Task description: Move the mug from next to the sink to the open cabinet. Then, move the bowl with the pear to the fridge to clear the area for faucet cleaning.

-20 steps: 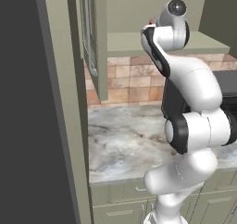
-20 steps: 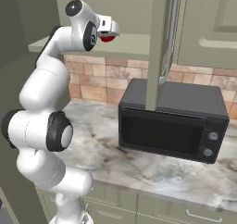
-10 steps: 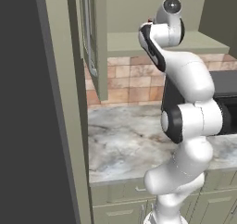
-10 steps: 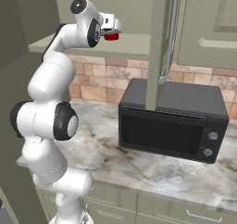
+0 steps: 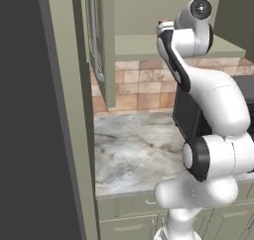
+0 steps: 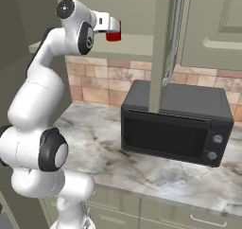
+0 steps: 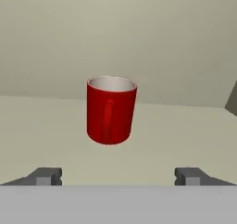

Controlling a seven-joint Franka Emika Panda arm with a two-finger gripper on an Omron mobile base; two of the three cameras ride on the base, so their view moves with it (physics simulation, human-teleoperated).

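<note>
While you look through the hand view, the red mug [image 7: 111,109] stands upright at centre frame on the pale cabinet shelf [image 7: 185,135], its grey inside showing nothing in it. Your gripper [image 7: 118,176] is released, fingertips [image 7: 45,175] spread wide at the bottom edge, apart from the mug. Right base view puts the mug upper centre-left, above the black microwave [image 6: 175,121].
</note>
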